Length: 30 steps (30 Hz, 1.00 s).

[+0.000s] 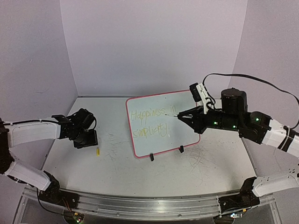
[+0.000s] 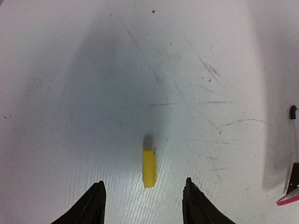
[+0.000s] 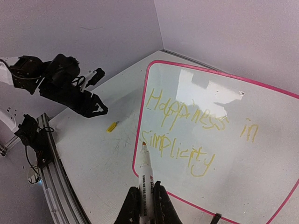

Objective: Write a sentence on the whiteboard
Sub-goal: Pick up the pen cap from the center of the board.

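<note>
gripping a marker [image 3: 147, 175], right pincer [image 3: 145, 190]; whiteboard [image 3: 264, 161] sentence [image 3: 187, 122] plainly legible

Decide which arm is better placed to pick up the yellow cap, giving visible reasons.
Left. The left gripper hangs open over the cap, which lies on the table between its jaws. The right gripper is shut on the marker at the whiteboard, apart from the cap.
</note>
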Motion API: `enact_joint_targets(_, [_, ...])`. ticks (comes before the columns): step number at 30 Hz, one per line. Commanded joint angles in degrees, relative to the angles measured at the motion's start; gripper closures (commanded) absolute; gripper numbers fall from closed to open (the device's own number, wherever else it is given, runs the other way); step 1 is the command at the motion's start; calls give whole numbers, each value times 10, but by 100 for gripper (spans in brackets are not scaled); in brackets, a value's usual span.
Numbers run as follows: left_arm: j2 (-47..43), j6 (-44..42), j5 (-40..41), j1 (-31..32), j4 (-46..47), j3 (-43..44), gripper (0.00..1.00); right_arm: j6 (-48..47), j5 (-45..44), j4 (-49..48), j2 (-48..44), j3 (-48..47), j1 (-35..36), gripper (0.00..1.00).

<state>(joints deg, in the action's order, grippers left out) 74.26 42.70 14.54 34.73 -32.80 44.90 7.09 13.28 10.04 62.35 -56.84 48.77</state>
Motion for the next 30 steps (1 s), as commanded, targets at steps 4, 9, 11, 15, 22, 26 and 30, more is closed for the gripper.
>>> enact_joint_targets(4, [129,-44,-98,-10,47,32,46,5,-12,-19,-29,34,-2,100])
enact_joint_targets(9, [175,-49,-61,-11,54,30,51,7,-9,-28,-31,44,-2,100])
enact_joint_targets(11, [196,-50,-61,-11,58,37,54,4,-8,-28,-27,43,-2,100])
enact_joint_targets(15, [220,-57,-56,-11,57,47,61,3,-10,-29,-27,45,-2,100])
enact_joint_targets(22, [220,-64,-53,-7,49,33,85,6,-14,-36,-33,57,-2,100])
enact_joint_targets(26, [199,-63,-55,-1,47,25,94,4,-13,-39,-21,52,-2,100])
enact_joint_targets(30, [138,-56,-51,6,29,21,98,2,-16,-41,-15,47,-2,100])
